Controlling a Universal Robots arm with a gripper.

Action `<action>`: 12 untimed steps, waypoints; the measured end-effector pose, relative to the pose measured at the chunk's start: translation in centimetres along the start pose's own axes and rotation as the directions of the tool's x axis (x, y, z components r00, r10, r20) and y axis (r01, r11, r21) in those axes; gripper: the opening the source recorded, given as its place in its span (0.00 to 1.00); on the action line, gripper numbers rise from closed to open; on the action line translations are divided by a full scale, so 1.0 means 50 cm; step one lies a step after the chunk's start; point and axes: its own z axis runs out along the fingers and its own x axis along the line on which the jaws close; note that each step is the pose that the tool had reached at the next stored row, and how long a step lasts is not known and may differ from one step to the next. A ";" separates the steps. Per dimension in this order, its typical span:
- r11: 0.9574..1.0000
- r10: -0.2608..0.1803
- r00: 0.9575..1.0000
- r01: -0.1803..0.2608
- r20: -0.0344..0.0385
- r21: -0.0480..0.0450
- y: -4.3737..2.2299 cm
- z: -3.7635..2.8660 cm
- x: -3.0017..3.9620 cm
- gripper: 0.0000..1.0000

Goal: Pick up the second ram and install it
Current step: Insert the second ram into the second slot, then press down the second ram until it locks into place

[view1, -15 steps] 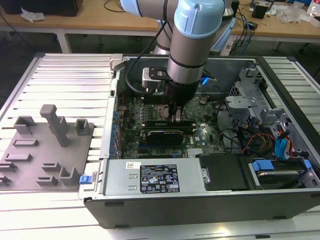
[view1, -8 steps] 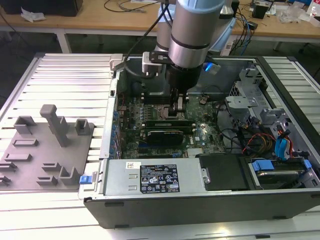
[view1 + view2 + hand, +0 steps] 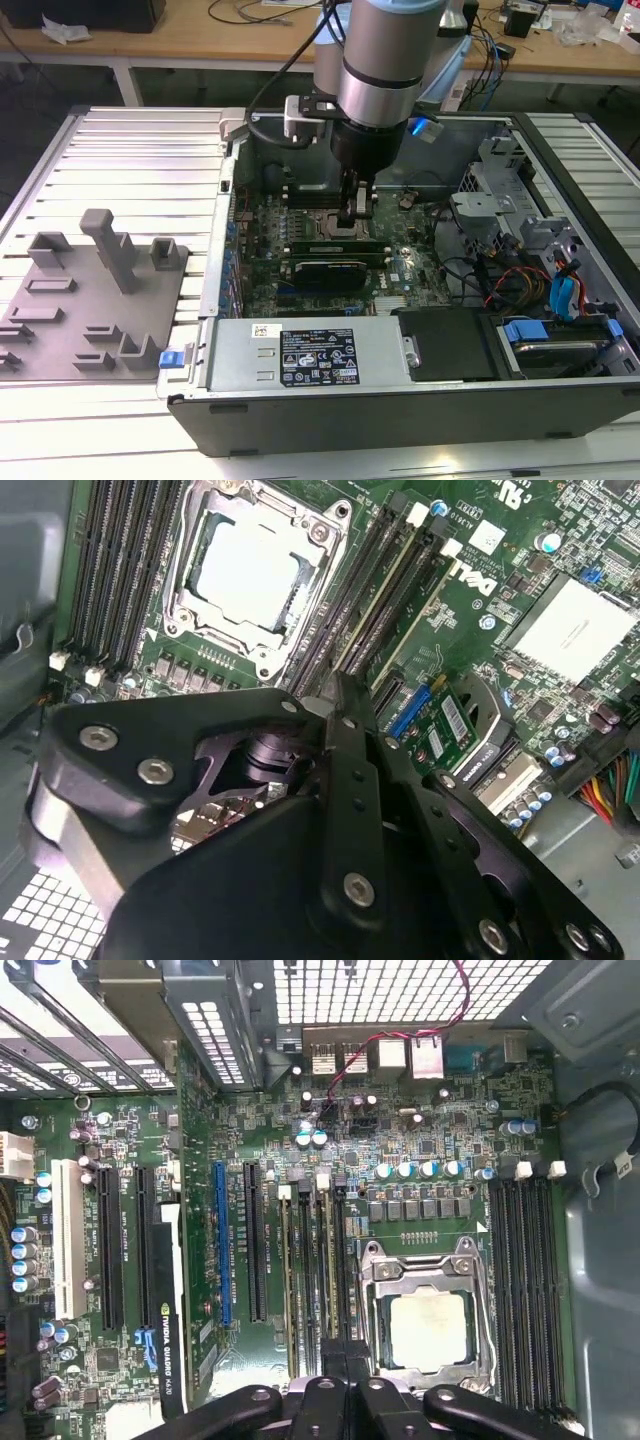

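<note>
Exterior view: the open computer case [image 3: 560,150] lies on a slatted metal table [image 3: 130,150], wooden benches [image 3: 200,40] behind. The claw [image 3: 358,212] hangs over the board, shut and empty above the slots beside the processor socket [image 3: 428,1325].

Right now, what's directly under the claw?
The claw hangs inside the open case over the memory slots beside the processor socket. A green stick sits in one slot. The claw's body covers the slots' near ends.
</note>
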 end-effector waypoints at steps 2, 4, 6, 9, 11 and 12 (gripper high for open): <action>1.000 0.000 1.000 0.000 0.000 0.000 0.000 0.000 0.000 0.11; 1.000 0.000 1.000 0.000 0.000 0.000 -0.002 0.000 0.000 0.11; 1.000 0.000 1.000 0.000 0.000 0.000 -0.016 0.000 -0.001 0.11; 1.000 0.000 1.000 0.000 -0.001 -0.007 -0.070 0.011 -0.003 0.11; 1.000 0.000 1.000 0.000 -0.001 -0.009 -0.098 0.025 -0.004 0.11; 1.000 0.000 1.000 0.000 -0.001 -0.009 -0.101 0.037 -0.005 0.11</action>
